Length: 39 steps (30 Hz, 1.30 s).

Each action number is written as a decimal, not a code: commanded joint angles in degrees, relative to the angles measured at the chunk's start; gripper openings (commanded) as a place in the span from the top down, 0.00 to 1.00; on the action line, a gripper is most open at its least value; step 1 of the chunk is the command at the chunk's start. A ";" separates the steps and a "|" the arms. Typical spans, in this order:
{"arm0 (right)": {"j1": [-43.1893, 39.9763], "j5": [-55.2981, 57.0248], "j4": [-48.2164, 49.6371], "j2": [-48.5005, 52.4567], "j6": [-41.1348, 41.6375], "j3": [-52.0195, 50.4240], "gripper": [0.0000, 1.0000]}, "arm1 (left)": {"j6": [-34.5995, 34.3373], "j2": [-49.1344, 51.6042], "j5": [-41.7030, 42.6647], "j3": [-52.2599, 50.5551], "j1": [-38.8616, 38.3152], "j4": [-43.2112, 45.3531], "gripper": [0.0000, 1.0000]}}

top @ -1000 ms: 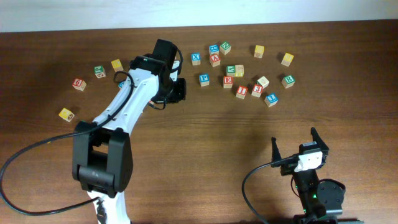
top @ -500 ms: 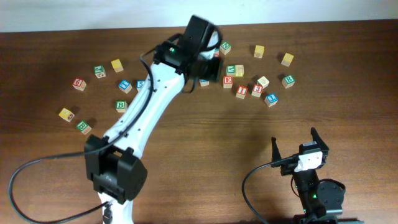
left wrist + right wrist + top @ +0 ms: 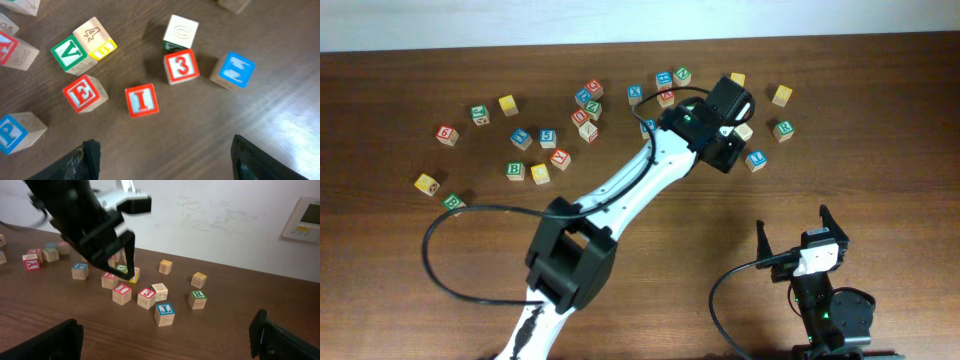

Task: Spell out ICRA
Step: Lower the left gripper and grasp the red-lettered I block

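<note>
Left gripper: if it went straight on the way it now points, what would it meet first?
Probably the red I block, roughly centred ahead of the left gripper; the 3 block sits farther on. Depth is uncertain.

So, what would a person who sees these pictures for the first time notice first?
The white left arm reaches diagonally over the table to the blocks at the far right. The left tool is open above the red I block, which lies between a red E and a red 3. The right tool sits open at the near right edge.
</note>
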 commanded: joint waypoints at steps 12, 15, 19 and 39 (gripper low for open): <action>-0.33 0.48 -0.33 -0.37 0.17 -0.28 0.02 | 4.02 9.20 -3.78 -0.07 0.70 6.51 0.36; -0.33 0.48 -0.33 -0.37 0.17 -0.28 0.02 | 4.02 10.03 -5.90 -0.07 0.74 8.22 0.36; -0.33 0.46 -0.33 -0.37 0.17 -0.28 0.02 | 4.00 11.56 -5.90 -0.07 0.74 10.80 0.36; -0.33 0.48 -0.33 -0.37 0.17 -0.28 0.02 | 2.71 12.11 -5.97 -0.04 1.25 13.84 0.64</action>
